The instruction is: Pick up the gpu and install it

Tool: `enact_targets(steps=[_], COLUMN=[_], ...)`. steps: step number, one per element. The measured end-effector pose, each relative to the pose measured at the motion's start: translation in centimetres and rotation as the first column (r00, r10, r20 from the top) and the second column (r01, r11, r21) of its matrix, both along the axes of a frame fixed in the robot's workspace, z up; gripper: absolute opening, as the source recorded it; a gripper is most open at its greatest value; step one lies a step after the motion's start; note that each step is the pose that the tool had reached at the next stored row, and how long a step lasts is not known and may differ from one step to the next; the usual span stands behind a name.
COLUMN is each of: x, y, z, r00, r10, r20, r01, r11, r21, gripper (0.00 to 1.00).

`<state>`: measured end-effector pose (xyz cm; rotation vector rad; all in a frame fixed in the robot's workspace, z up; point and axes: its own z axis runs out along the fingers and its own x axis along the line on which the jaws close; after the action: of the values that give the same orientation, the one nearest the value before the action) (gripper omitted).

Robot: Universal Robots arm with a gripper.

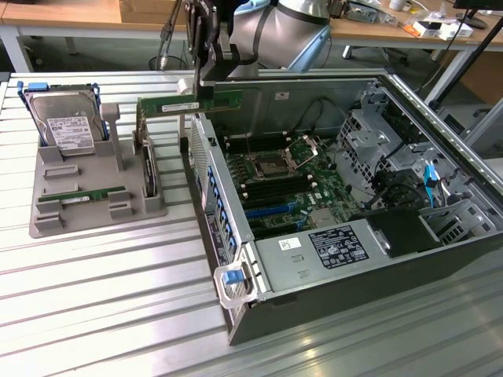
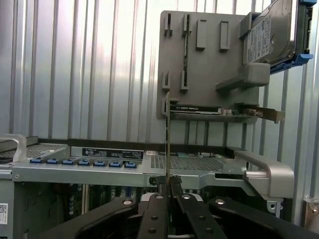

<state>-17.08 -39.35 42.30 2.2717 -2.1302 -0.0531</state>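
Closest to us in the wrist view, the gripper [image 2: 168, 181] has its black fingers [image 2: 153, 211] clamped on the thin edge of a green memory stick [image 2: 167, 134]. In the exterior view we see the green stick held level in the air. It hangs over the wall of the open computer case [image 1: 236, 236] on the side facing the grey tray [image 1: 86, 169]. That tray carries a hard drive [image 1: 69, 129], a dark card [image 1: 148, 169] on edge and another green stick [image 1: 82, 194] standing on edge.
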Motion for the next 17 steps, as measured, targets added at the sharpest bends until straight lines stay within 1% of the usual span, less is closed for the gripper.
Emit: enact_targets(steps=[5, 11, 17], x=[0.6, 1.8, 2.6], y=[0.00, 0.00, 0.00], z=[0.00, 0.00, 0.00], r00=[1.0000, 1.0000, 1.0000], r10=[0.000, 0.000, 0.000], r20=[0.0000, -0.0001, 0.0000], r01=[0.000, 0.000, 0.000], r11=[1.0000, 1.0000, 1.0000], r21=[0.0000, 0.0000, 0.0000], gripper=[0.13, 0.13, 0.13])
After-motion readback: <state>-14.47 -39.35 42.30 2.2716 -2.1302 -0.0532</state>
